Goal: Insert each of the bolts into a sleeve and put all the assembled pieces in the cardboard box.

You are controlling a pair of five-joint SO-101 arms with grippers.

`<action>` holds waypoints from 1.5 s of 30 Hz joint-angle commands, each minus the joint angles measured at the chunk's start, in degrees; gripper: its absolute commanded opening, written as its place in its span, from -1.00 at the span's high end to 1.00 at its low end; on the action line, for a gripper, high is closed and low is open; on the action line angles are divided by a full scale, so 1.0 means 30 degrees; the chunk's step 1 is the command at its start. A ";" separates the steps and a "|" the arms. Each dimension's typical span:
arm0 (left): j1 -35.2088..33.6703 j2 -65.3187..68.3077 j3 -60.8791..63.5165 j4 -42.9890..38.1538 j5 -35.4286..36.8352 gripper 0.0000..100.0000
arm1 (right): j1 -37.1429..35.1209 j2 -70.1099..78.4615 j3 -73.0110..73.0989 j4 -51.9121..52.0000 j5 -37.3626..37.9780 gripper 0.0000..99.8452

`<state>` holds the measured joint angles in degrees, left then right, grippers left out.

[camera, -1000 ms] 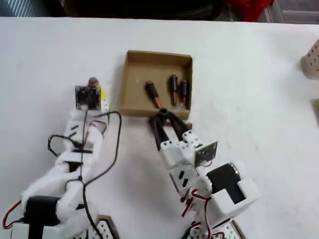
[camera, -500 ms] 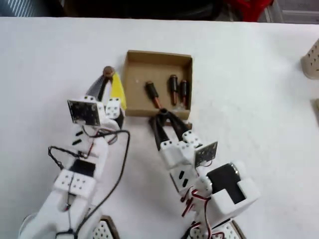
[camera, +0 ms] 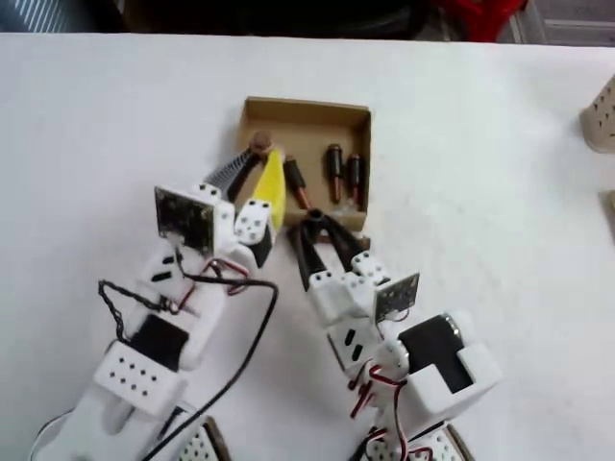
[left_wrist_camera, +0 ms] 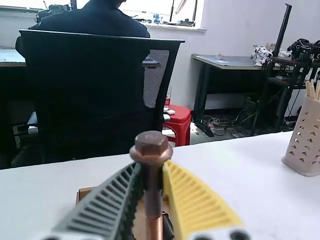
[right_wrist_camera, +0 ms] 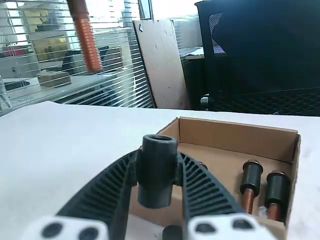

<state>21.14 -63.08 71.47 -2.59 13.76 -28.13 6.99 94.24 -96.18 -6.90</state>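
Moved from the table (camera: 480,144) at 9 o'clock of the shallow brown cardboard box (camera: 307,108) to over its 9 o'clock side: copper hex-head bolt (camera: 259,141), gripped in left jaws; unmoved at 6 o'clock: black cylindrical sleeve (camera: 313,219), gripped in right jaws; insertion likely next.

The left gripper (camera: 261,154), angled far-right, pinched a bolt (left_wrist_camera: 151,148) below its head; the right gripper (camera: 315,224), just nearer, clamped a sleeve (right_wrist_camera: 158,170).

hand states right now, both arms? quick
Left hand: closed, holding a bolt.
Right hand: closed, holding a sleeve.
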 commanded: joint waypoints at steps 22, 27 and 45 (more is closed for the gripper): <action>0.3443 0.4293 -0.5421 0.5187 0.1641 0.95 | -0.0484 -0.0044 0.0410 -0.0425 -0.0029 0.97; 0.3414 0.4293 -0.5363 0.5158 0.1612 0.95 | -0.0454 -0.0044 0.0440 -0.0425 -0.0029 0.97; 0.3560 0.7575 -0.6271 0.3810 0.0000 0.95 | -0.0425 -0.0044 0.0440 -0.0425 -0.0029 0.97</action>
<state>30.99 -40.04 55.82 10.51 14.20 -29.19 7.16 95.30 -96.18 -6.90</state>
